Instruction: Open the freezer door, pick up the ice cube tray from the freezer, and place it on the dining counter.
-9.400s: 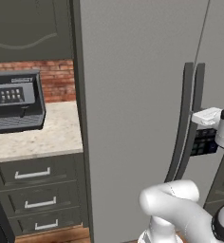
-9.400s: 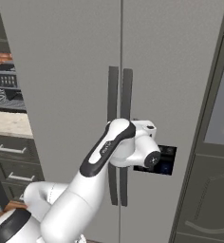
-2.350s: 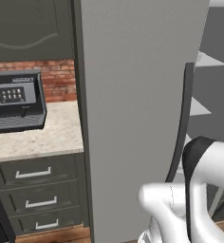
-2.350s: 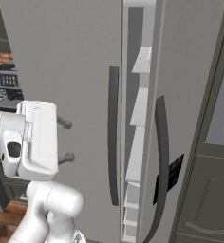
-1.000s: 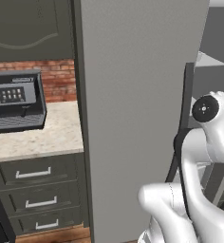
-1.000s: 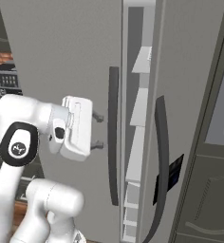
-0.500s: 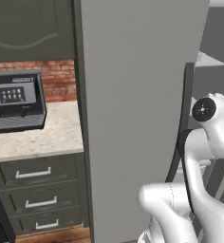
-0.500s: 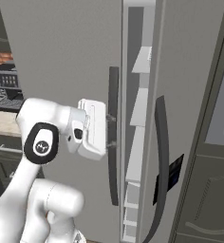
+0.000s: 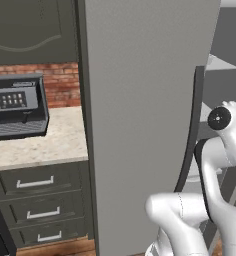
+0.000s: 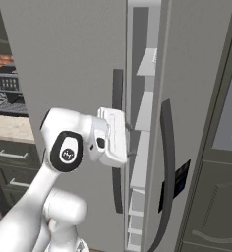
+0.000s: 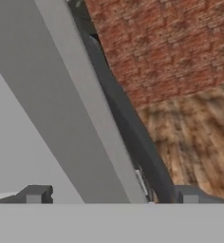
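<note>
At freezer door [image 10: 78, 64] edge, end effector [image 10: 130, 140] closer.

Narrow gap into the freezer [image 10: 140, 147], freezer door [image 10: 64, 69] barely ajar

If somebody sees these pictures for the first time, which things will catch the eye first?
The white gripper, jaws open, is held in front of the narrow gap where the freezer door stands ajar. Through that gap pale freezer shelves show, stacked one above another. At far left, a dark appliance sits on a beige counter.
</note>
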